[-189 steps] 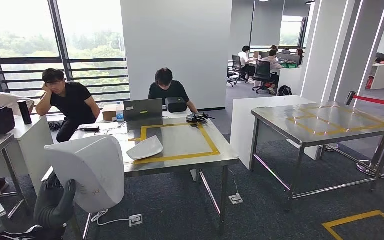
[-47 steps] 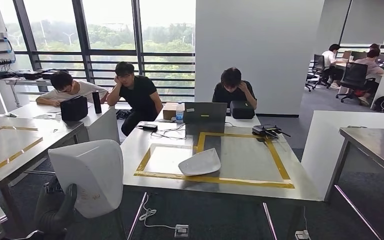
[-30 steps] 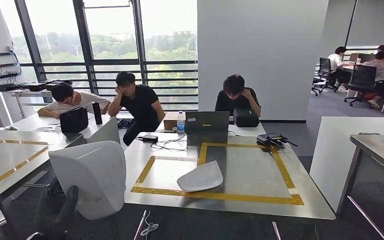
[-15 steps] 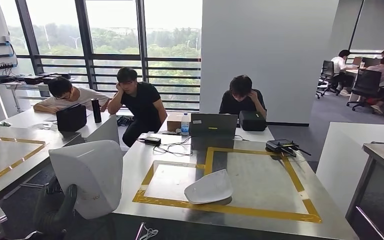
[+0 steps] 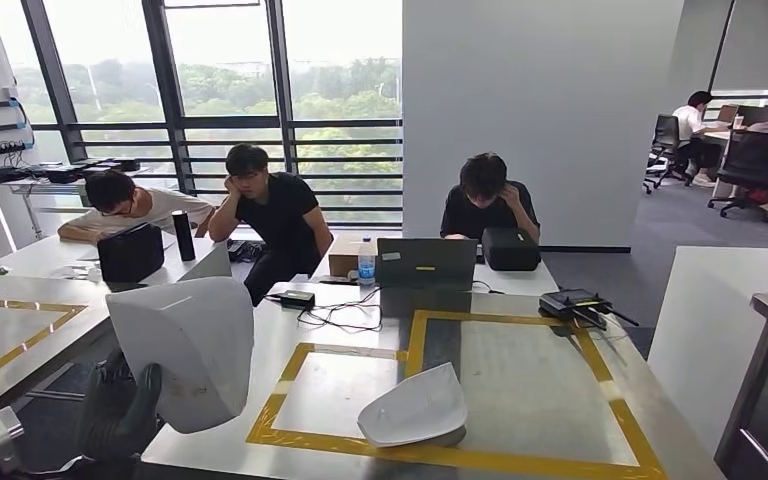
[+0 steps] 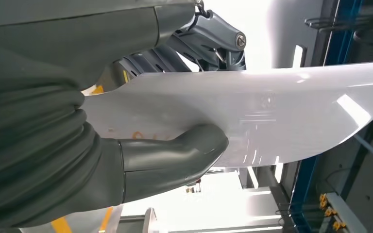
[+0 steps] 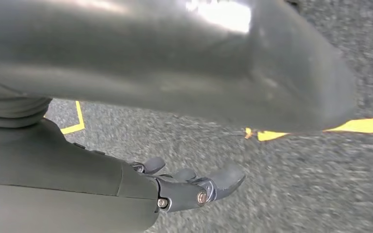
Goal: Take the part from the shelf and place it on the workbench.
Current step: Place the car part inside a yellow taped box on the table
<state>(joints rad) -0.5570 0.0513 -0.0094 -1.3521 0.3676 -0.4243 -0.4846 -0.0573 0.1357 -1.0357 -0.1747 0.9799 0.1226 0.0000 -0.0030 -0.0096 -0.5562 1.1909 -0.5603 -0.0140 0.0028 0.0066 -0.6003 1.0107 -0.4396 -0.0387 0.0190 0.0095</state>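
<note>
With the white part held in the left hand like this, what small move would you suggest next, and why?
Probably lift the left hand and carry the white part forward over the workbench. The part hangs off the bench's near left corner, partly below its top. Aim for the bare space in the yellow tape outline, beside the white part lying there.

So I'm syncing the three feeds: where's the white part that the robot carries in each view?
Head view: white part at lower left, above the left hand.
Left wrist view: white part across the middle, thumb against it.
Right wrist view: not in it.
Shared landmark: the left hand.
</note>
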